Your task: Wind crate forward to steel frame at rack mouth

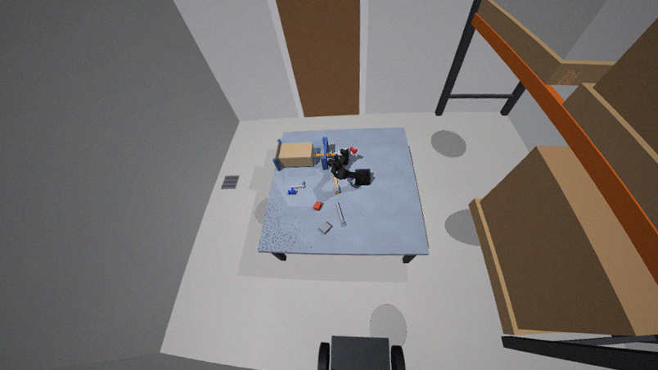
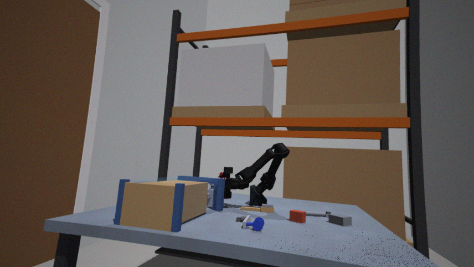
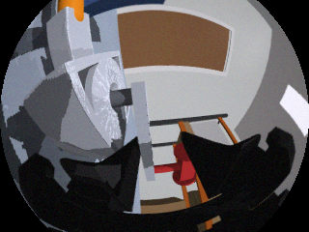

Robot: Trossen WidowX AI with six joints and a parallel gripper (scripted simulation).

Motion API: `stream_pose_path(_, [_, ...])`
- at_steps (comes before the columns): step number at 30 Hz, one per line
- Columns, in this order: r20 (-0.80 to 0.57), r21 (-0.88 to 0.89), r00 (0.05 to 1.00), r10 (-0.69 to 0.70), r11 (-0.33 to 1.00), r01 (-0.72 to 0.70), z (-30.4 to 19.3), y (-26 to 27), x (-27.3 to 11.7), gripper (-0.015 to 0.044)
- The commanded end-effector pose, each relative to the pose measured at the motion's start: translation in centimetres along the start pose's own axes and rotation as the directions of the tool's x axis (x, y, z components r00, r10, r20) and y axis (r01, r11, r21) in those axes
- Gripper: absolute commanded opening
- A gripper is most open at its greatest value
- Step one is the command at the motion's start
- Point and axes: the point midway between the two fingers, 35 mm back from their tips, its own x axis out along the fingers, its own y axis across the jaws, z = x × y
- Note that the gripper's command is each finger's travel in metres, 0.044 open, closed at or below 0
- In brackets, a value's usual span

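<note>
Storage rack (image 1: 457, 65) (image 2: 288, 122): orange beams, dark posts, boxes on it; 3 o'clock of the bench in top view.
Door (image 1: 326, 51) (image 2: 42, 116) (image 3: 174, 41): brown, about 12 o'clock from bench.
Bench (image 1: 379, 224) (image 2: 212, 229): pale blue top, middle of the room; clock hours below are from its centre, top view.
Crate (image 1: 296, 153) (image 2: 145, 205): 10 o'clock, sits flat among blue posts, gap still open between its front and the frame.
Steel frame (image 1: 324, 153) (image 2: 219, 195): blue, 11 o'clock, upright, between crate and winch.
Arm (image 1: 341, 173) (image 2: 255, 169): black, base at 1 to 2 o'clock, reaching toward 12.
Winch (image 2: 210, 196) (image 3: 48, 111): grey, mostly behind frame in exterior view; orange strap (image 1: 318, 155) (image 3: 73, 10) runs to crate.
Winch handle (image 3: 143, 126): grey bar with red knob (image 1: 353, 149) (image 2: 221, 174) (image 3: 183, 169), at the winch; key seating can't tell.
Gripper (image 2: 228, 185) (image 3: 161, 137): fingers partway apart, not clamped; handle bar and red knob show in the gap, contact unclear.
Grey bar tool (image 1: 340, 214): 6 o'clock, lying.
Blue-knob handle (image 1: 296, 188) (image 2: 253, 224): 9 o'clock, lying.
Grey block (image 1: 325, 227) (image 2: 339, 220): 7 o'clock.
Red block (image 1: 318, 206) (image 2: 297, 216): 8 o'clock.
</note>
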Motion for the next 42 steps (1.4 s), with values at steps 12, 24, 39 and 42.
stream_pose_path(12, [0.004,-0.004,1.0,0.011,1.0,-0.011,0.4,0.1,-9.0,0.024])
stream_pose_path(24, [0.0,-0.002,1.0,0.004,1.0,-0.004,-0.1,0.0,-11.1,0.024])
stream_pose_path(39, [-0.003,-0.006,1.0,-0.004,1.0,0.004,-0.2,-10.1,-10.6,0.024])
stream_pose_path(42, [-0.003,-0.006,1.0,-0.004,1.0,0.004,-0.2,-10.1,-10.6,0.024])
